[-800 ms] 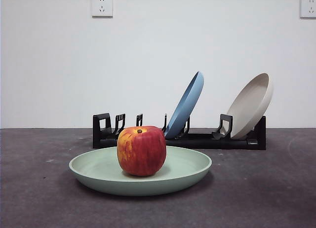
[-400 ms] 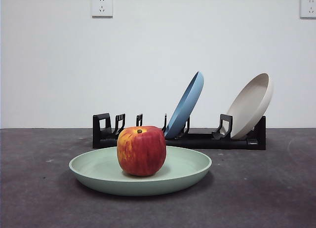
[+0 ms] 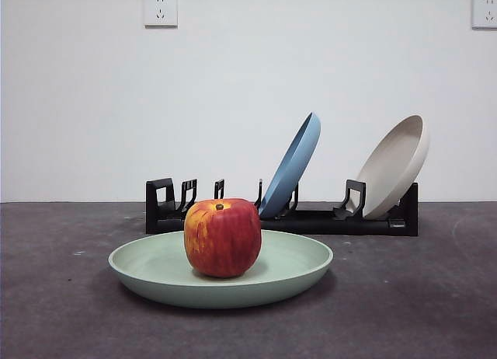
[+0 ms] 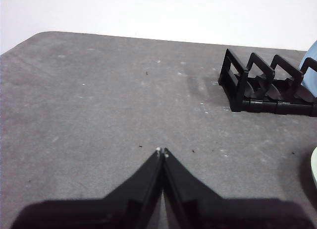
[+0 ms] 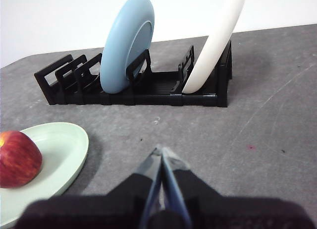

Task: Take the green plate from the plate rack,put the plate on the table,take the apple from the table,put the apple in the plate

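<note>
Front view: apple (image 3: 222, 238) sits in the green plate (image 3: 295, 275); both grippers' jaws are together, clear; only a nudge could roll it.

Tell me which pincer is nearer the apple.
Right, as far as I can judge. The right pincer hovers shut beside the green plate holding the apple; the left pincer sees only the plate's edge, no apple.

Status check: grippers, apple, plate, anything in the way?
Left gripper shut, right gripper shut, both holding nothing. Apple sits in green plate, plate flat on table. Nothing in the way.
</note>
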